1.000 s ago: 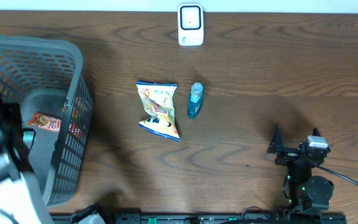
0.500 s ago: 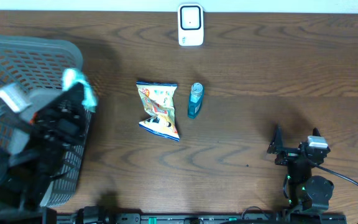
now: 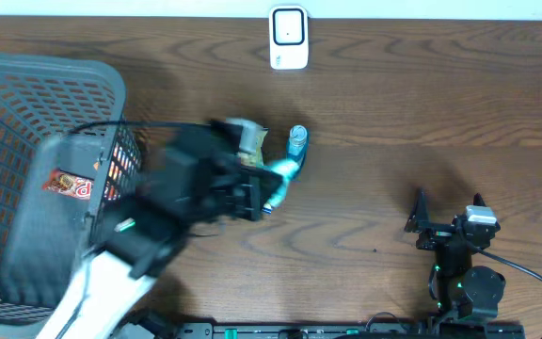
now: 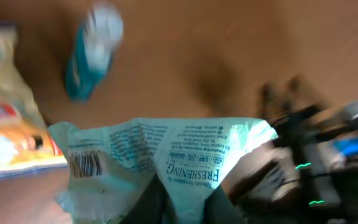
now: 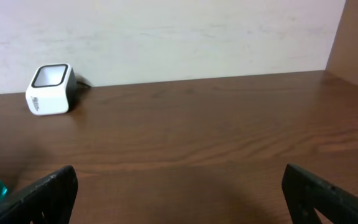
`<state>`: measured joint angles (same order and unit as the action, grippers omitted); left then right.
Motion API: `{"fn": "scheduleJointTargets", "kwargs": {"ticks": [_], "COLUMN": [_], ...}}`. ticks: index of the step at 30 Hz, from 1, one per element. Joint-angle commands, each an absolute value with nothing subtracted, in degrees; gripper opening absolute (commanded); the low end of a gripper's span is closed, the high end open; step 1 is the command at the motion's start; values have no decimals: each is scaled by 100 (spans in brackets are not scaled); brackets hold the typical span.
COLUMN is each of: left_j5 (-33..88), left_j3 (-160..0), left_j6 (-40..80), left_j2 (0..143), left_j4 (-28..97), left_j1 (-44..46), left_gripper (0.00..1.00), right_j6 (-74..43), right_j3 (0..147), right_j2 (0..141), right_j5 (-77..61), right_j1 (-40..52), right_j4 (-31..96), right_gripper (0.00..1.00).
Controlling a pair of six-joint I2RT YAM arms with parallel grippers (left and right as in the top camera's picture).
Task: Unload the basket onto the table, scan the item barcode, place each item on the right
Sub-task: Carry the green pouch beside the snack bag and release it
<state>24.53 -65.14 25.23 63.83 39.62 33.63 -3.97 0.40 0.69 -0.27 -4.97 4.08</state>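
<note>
Pinching a mint-green packet (image 4: 185,149) by one edge, the left gripper (image 4: 180,208) is clamped tight on it, and the packet's barcode (image 4: 86,165) faces the wrist camera. The packet hangs above the middle of the table (image 3: 393,104), over the snack bag (image 4: 5,124) and near the blue bottle (image 3: 296,141). The white scanner (image 3: 289,38) stands well apart at the far edge. A grey basket (image 3: 26,85) sits at the left. The right gripper (image 3: 448,215) rests near the front, jaws spread wide, holding nothing.
</note>
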Motion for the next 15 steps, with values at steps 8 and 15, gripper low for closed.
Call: {"fn": "scheduleJointTargets", "kwargs": {"ticks": [8,15], "left_j5": [-589,-631], "left_j3": [-6484,-6484], "left_j6": [3826,3802], "left_j2": [8973,10339], "left_j4": [3913,3277], "left_j1": [4904,5022], "left_gripper": [7,8], "right_j6": [-467,-464], "right_j3": [32,32], "right_j2": [32,32], "right_j5": [-40,-40], "right_j1": [-528,-528], "right_j4": [432,432], "right_gripper": [99,99]}}
